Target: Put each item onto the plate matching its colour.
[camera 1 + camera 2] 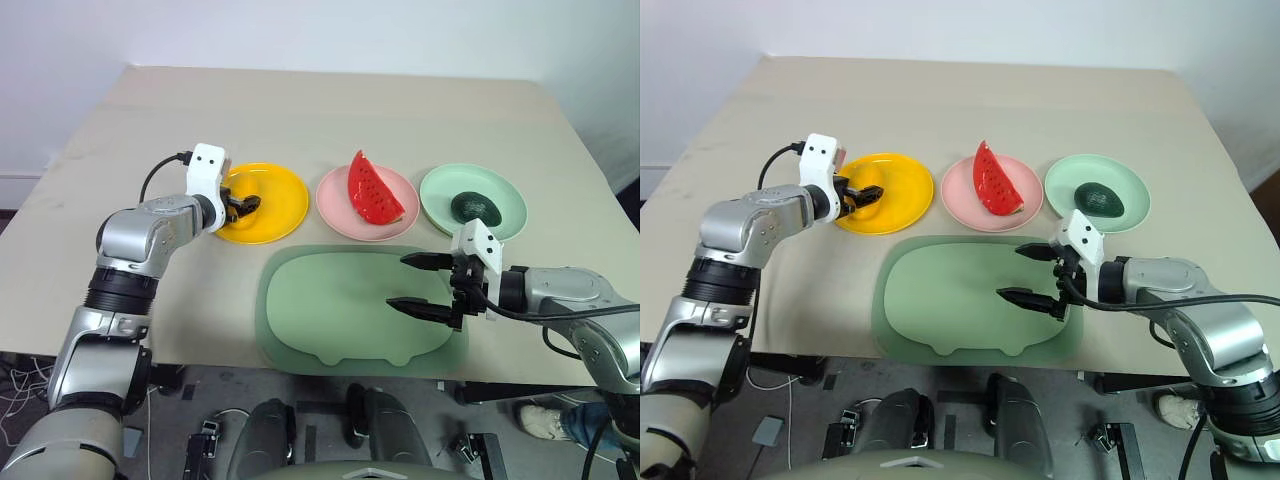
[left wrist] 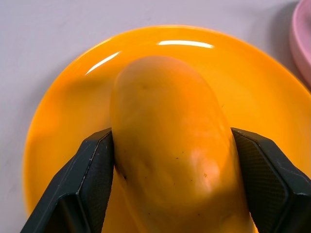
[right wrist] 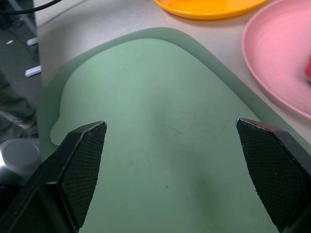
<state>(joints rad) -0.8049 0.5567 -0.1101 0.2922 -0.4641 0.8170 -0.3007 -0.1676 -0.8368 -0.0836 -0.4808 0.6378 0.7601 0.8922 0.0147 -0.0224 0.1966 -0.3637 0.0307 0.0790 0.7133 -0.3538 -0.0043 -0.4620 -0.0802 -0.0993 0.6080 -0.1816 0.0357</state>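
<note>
A yellow mango (image 2: 170, 145) sits between the two fingers of my left gripper (image 1: 243, 205), which is opening. It is low over the middle of the yellow-orange plate (image 1: 280, 205); I cannot tell whether it rests on the plate. The red watermelon wedge (image 1: 372, 190) stands on the pink plate (image 1: 335, 205). The dark green avocado (image 1: 475, 207) lies on the mint green plate (image 1: 505, 195). My right gripper (image 1: 398, 281) hangs wide open over the right part of the green pig-shaped mat (image 1: 330, 310), holding nothing.
The three plates stand in a row across the middle of the beige table (image 1: 330, 110), with the mat in front of them near the table's front edge. Behind the plates the tabletop is bare. The floor lies beyond the front edge.
</note>
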